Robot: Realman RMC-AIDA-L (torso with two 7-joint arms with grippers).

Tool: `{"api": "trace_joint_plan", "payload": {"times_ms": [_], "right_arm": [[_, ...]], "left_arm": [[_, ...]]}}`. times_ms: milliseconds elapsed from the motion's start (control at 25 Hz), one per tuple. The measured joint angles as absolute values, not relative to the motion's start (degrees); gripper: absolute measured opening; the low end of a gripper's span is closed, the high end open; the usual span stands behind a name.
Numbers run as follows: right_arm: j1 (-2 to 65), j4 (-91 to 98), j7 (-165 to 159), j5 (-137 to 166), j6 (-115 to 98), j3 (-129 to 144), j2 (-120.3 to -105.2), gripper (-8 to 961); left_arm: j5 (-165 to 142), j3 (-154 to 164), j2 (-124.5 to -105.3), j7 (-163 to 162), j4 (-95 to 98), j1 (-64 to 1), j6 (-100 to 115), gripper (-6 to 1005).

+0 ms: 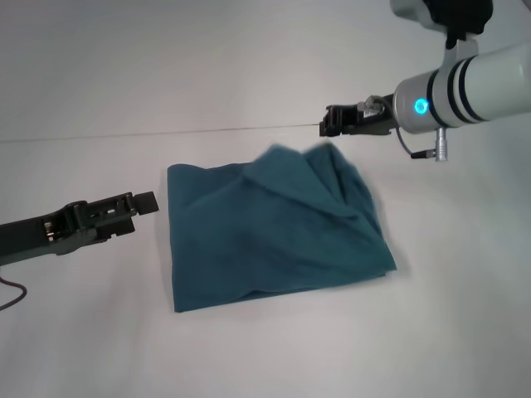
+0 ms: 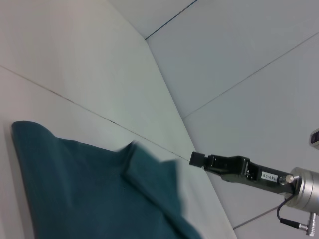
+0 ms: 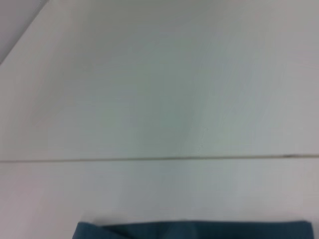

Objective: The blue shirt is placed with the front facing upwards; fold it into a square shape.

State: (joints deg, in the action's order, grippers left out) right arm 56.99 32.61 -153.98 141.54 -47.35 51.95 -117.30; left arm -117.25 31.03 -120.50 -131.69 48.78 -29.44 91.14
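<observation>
The blue shirt lay folded into a rough square on the table. The right gripper hovered just above its rumpled far corner, nearer than the left gripper, which hung beside its left edge. The left gripper was open, the right one nearly closed.

Blue shirt lettering hidden in folds; far edge blurred; left claw open, right claw nearly closed.

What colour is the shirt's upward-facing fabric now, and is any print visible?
The blue shirt is plain dark teal-blue, with no print visible; the head view shows it best.
</observation>
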Motion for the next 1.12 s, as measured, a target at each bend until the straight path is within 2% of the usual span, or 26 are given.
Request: {"api": "trace_joint_plan", "payload": {"times_ms": [480, 720, 840, 920, 1120], "right_arm": [[56.2, 29.5, -152.7, 141.3, -45.3, 52.0, -116.93, 80], [54.2, 33.6, -149.8, 134.6, -57.1, 51.9, -114.77, 80], [53.9, 34.0, -149.2, 133.4, -61.2, 51.9, -114.07, 165], [54.0, 33.4, -148.6, 133.1, -63.5, 52.0, -114.13, 222], [55.5, 31.0, -148.1, 133.2, -64.3, 54.1, -115.55, 256]], "left_arm": [[-117.2, 31.0, -120.70, -131.9, 48.8, -29.5, 91.1, 933], [-117.2, 30.1, -120.54, -131.9, 47.9, -29.2, 91.1, 933], [-117.1, 28.6, -120.40, -131.9, 47.5, -29.2, 91.1, 933], [-117.0, 27.6, -120.38, -131.8, 47.4, -29.2, 91.0, 933], [-116.8, 26.1, -120.34, -131.9, 47.2, -29.0, 91.0, 933]]}}
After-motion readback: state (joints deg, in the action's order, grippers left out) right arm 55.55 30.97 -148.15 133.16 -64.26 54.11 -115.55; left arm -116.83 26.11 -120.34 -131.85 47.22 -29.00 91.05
